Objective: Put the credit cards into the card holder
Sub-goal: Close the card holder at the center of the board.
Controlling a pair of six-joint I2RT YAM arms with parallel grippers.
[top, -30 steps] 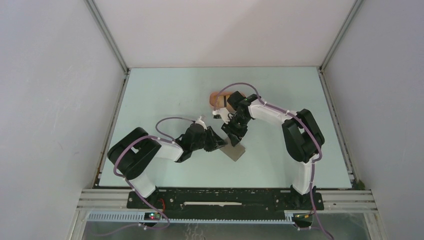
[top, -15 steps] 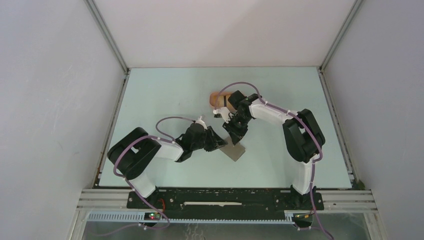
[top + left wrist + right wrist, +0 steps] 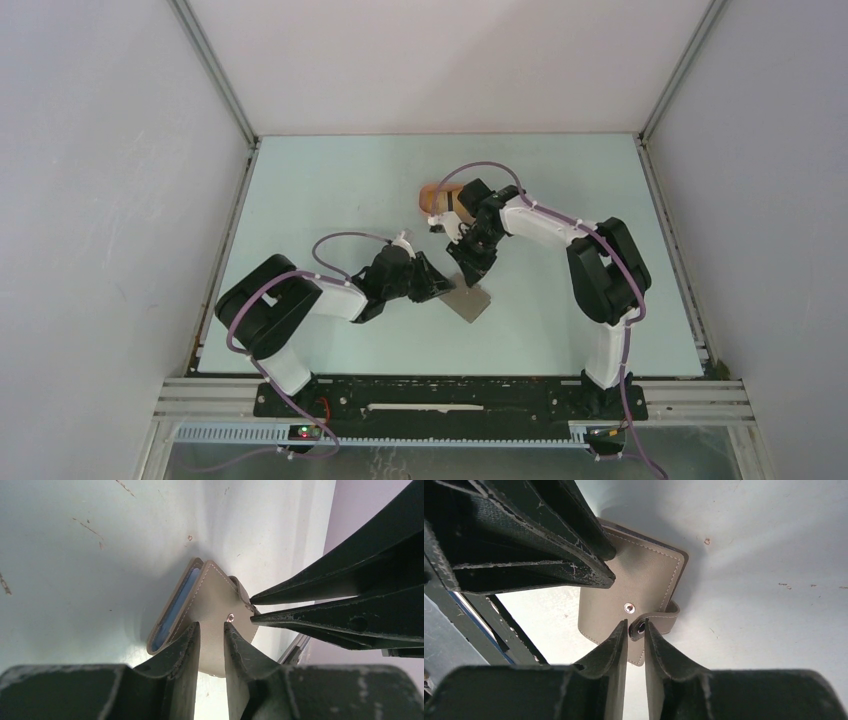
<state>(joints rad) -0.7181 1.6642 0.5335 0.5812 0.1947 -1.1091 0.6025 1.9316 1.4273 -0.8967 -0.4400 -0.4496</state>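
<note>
1. Grey stitched material made up the card holder (image 3: pixel 470 302), which lay near the middle of the table (image 3: pixel 330 200), turned cornerwise to you like a diamond.
2. Your left gripper (image 3: pixel 443 288) met the holder from its 9 o'clock side. In the left wrist view its jaws stood only a narrow gap apart, with the fingertips resting on top of the holder's cover, so it pressed the holder down rather than gripping it.
3. Your right gripper (image 3: pixel 468 270) reached the holder from 12 o'clock. In the right wrist view its jaws were almost together, pinching the holder's small closing strap (image 3: pixel 664 622) at the tab end.
4. A round metal stud (image 3: pixel 629 608) on the cover sat just beside that tab, apart from it, so the strap was unfastened.
5. You could see a pale blue credit card (image 3: pixel 175 607) edge-on inside the holder's open side.
6. At about 11 o'clock from the holder stood a salmon-pink tray (image 3: pixel 432 194), half hidden by your right arm; you could not tell what it held.
</note>
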